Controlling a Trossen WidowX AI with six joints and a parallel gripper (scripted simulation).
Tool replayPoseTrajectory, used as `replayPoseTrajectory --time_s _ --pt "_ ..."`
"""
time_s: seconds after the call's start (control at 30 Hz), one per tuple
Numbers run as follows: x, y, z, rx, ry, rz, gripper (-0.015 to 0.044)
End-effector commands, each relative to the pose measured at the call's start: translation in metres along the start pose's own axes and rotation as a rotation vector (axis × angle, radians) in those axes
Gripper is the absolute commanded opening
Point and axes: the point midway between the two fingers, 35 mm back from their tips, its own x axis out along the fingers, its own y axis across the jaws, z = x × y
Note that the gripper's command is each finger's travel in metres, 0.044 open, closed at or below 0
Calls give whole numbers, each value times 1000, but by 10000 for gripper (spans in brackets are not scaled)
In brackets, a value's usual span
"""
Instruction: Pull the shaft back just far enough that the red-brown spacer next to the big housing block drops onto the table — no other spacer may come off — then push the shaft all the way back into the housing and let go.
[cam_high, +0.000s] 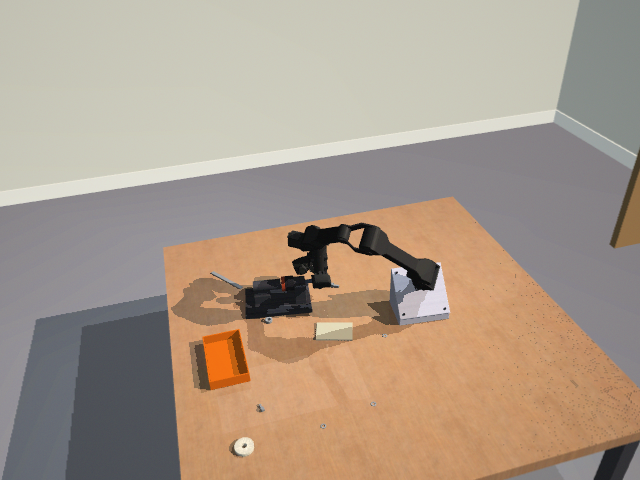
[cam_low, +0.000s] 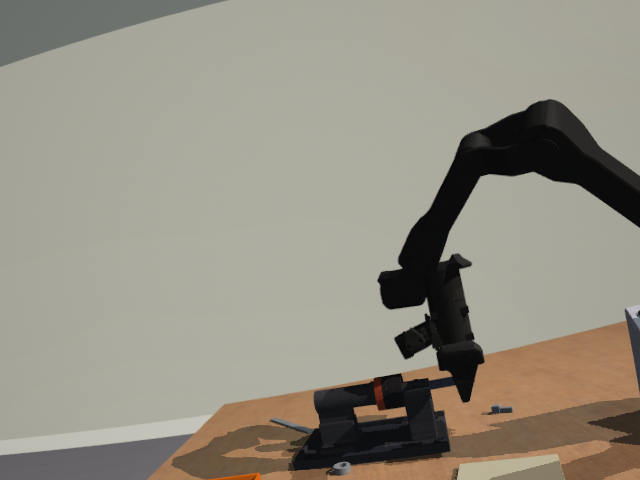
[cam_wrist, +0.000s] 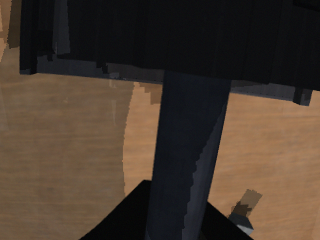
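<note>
The dark shaft (cam_low: 440, 382) (cam_wrist: 187, 145) sticks out of the bearing stand (cam_low: 421, 413) on its right side. My gripper (cam_low: 465, 395) (cam_wrist: 163, 191) (cam_high: 321, 282) is shut on the shaft's outer end, right of the stand. The red-brown spacer (cam_low: 379, 393) (cam_high: 283, 283) is up in line with the shaft, beside the right end of the big dark housing (cam_low: 341, 397). Black spacers (cam_low: 393, 391) sit between it and the stand; their exact number is hard to tell. The shaft inside the spacers is hidden.
The fixture stands on a dark base (cam_high: 279, 308) (cam_low: 382, 453). A grey ring (cam_high: 267, 320) (cam_low: 341, 468) lies in front. An orange tray (cam_high: 229, 384), a cream block (cam_high: 333, 331), a cream wheel (cam_high: 244, 444), a grey bar (cam_high: 224, 279) and a bolt (cam_low: 501, 409) lie around it.
</note>
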Motion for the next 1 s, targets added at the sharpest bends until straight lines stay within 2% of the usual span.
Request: replayPoseTrajectory --time_s 0.0,0.97 --pt "0 -1 -2 1 2 0 0" --pt "0 -1 -5 1 2 -1 0"
